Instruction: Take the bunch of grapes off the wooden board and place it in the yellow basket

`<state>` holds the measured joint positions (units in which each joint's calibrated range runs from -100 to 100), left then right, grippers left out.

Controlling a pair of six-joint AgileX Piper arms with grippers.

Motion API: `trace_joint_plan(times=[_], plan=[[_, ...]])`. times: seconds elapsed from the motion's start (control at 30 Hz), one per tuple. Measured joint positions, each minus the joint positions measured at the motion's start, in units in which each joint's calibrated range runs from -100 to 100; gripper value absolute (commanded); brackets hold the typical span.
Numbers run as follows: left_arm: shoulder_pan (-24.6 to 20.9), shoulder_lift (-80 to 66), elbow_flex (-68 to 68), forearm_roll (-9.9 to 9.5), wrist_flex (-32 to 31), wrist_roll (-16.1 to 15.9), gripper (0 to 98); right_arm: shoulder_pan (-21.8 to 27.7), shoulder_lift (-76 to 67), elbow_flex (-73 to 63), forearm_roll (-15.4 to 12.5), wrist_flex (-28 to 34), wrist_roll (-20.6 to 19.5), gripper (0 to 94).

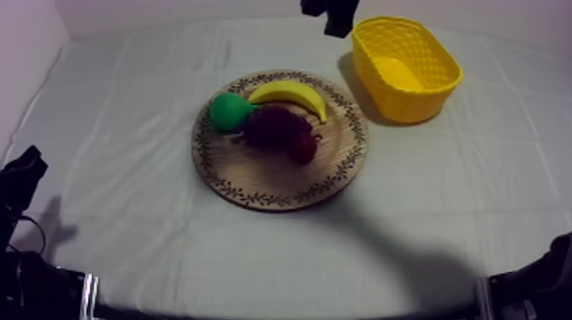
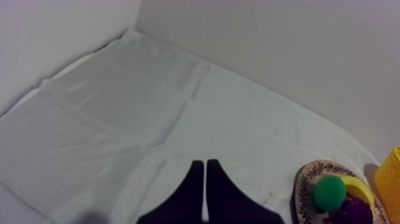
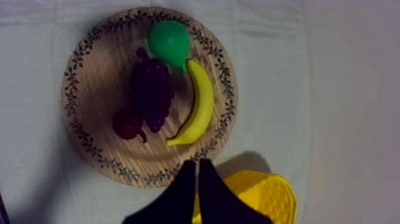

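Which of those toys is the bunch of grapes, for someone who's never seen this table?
Find the round wooden board beside the yellow basket. The bunch of grapes lies near its middle, between the green pear, the banana and the small red fruit. It is the only dark purple, knobbly cluster.

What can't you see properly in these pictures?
- Left wrist view: the yellow basket and the bunch of grapes are cut off by the picture's edge.
- Right wrist view: my shut right gripper covers part of the basket; the edge cuts off the rest.
- Top view: the grapes and the small red fruit are dark and run together, so where one ends is unclear.
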<state>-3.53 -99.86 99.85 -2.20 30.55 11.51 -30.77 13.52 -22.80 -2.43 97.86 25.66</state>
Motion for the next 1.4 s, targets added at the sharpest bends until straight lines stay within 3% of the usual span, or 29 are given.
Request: trace_joint_plan(times=[0.17,0.4,0.57,0.83,1.4], plan=[[0.0,0.0,0.0,0.0,0.0,0.0,0.1,-0.62,0.44,0.78,-0.03,-0.67,-1.16,4.0],[0.0,0.0,0.0,0.0,0.0,0.0,0.1,0.39,0.97,2.39,-1.63,-4.17,-2.65,54.8],[0.0,0.0,0.0,0.0,0.0,0.0,0.1,0.98,1.04,4.02,-2.17,-5.19,-2.31,73.4],[0.0,0.0,0.0,0.0,0.0,0.0,0.1,0.28,1.52,5.18,-1.59,-7.04,-2.89,83.1],[0.0,0.0,0.0,0.0,0.0,0.0,0.1,-0.01,9.08,9.46,-1.24,-12.71,-3.81,85.2]])
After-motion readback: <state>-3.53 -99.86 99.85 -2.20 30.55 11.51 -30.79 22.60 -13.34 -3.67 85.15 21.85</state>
